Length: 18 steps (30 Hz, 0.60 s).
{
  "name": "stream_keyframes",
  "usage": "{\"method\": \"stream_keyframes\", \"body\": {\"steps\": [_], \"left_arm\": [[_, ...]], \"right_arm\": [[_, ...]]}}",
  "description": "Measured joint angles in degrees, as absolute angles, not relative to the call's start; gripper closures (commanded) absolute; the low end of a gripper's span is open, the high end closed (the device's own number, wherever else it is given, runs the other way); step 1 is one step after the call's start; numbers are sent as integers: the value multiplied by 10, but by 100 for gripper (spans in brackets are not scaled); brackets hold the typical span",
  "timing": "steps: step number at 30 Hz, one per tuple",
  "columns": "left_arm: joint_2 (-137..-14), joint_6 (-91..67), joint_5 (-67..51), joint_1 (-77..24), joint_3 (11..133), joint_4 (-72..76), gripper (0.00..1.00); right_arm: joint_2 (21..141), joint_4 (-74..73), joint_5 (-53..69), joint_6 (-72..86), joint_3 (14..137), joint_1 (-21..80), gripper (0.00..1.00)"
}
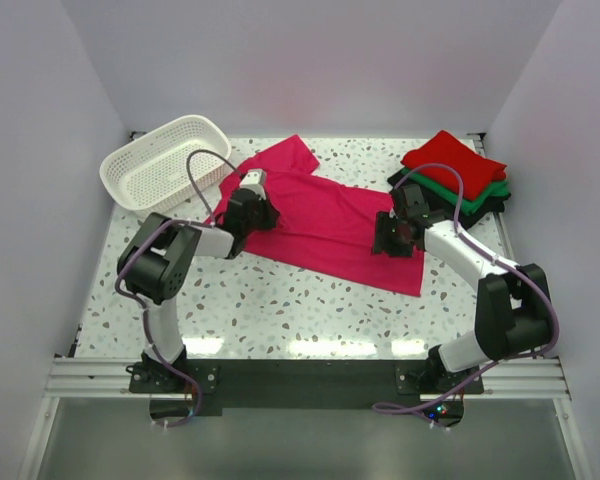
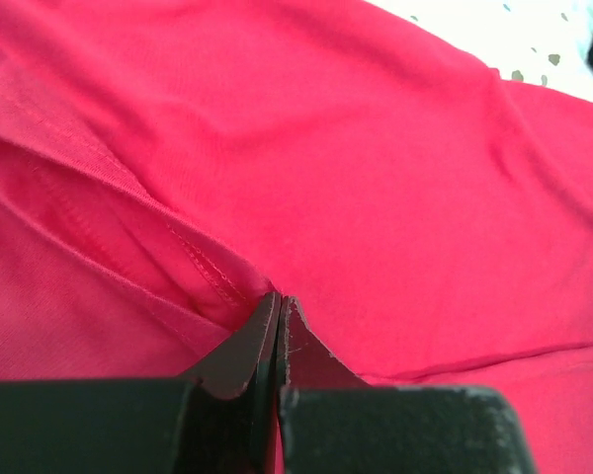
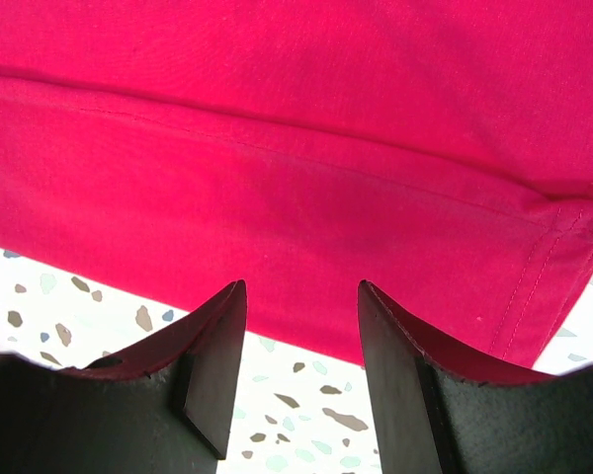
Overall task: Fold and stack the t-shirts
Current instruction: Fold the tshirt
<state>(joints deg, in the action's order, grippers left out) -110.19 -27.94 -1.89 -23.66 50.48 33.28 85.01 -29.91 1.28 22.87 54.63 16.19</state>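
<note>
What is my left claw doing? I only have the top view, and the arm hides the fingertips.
Observer: The left claw is shut, pinching a fold of the magenta t-shirt beside a stitched seam.
Operator: And the right one?
Observer: The right claw is open. Its fingers hover just in from the shirt's front edge, not pinching it.
Operator: Anything under it?
Observer: The shirt, with the speckled table showing just below that edge.
</note>
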Motion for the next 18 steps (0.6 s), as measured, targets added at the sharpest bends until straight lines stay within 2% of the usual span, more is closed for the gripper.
{"method": "stream_keyframes", "body": {"steps": [18], "left_arm": [[-1159, -274, -43, -266, 591, 331, 100]], "right_arm": [[851, -300, 12, 228, 546, 162, 47]]}}
